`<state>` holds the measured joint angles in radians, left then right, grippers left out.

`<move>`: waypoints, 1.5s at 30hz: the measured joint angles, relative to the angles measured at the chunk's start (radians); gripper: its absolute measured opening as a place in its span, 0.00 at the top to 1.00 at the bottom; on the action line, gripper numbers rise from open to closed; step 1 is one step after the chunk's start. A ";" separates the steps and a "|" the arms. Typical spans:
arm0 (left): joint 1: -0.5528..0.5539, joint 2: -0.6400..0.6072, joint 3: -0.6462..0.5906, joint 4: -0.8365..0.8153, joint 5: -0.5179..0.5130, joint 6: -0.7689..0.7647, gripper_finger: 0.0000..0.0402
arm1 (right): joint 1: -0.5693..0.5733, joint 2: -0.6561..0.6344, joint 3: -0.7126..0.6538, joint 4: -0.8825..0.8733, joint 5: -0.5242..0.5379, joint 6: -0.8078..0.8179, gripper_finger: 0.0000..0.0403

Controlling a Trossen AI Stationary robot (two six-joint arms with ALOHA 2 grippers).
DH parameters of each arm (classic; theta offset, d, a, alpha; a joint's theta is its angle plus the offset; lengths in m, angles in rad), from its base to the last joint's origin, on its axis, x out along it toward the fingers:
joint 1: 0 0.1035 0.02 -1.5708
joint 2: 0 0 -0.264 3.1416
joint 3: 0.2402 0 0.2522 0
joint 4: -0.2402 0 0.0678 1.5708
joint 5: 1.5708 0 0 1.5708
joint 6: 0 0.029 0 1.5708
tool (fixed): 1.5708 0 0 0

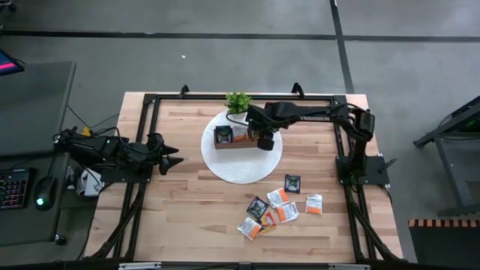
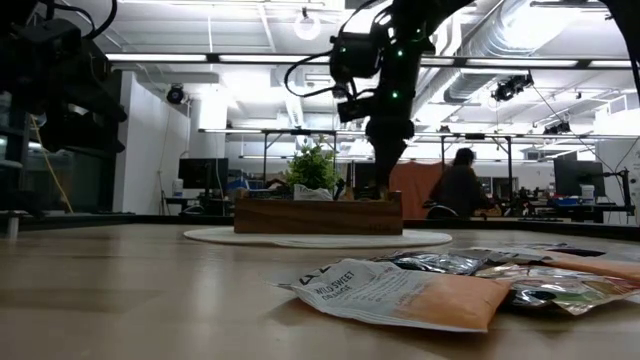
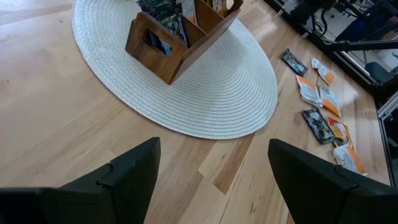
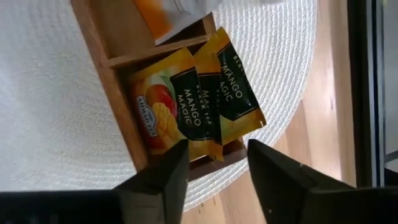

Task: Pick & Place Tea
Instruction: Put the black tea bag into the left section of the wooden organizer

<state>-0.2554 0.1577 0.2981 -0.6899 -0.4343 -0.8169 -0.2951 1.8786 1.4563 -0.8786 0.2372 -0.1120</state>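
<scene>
A: Wooden table (image 1: pixel 187 217) under both arms, with a round white mat (image 1: pixel 241 169) near the far middle. What sits on it?

B: A brown tray (image 4: pixel 118 68) with three compartments, and a small plant (image 1: pixel 238 100) just behind it.

A: And the tea?

B: Split in two. Yellow-orange mango sachets (image 4: pixel 196 99) with dark label panels stand tilted in the tray's end compartment, overlapping, one corner poking over the tray's rim. Dark sachets (image 3: pixel 163 14) fill the compartment at the other end. Loose sachets (image 1: pixel 276 208), orange, white and dark, lie scattered flat on the table near the right front, well apart from the mat.

A: Right gripper (image 4: pixel 214 163)?

B: It hangs straight over the mango compartment, arm stretched in from the right side. Its fingers are parted and hold nothing; the sachets lie just beyond the tips.

A: Left gripper (image 3: pixel 211 165)?

B: Raised at the table's left edge, pointing at the mat, fingers spread wide, empty.

A: Free room?

B: Bare wood lies between the left gripper and the mat, and across the front left.
</scene>
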 joint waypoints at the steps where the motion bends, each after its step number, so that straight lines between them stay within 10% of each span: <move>1: 0.000 0.000 0.000 0.000 0.000 0.000 0.26 | 0.000 -0.004 0.001 -0.001 -0.004 0.000 0.59; 45: 0.000 0.000 0.000 0.000 0.000 0.000 0.26 | 0.249 -0.506 -0.004 -0.589 -0.062 0.292 0.48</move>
<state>-0.2555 0.1577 0.2981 -0.6903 -0.4343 -0.8165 -0.0458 1.3722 1.4527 -1.4681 0.1753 0.1802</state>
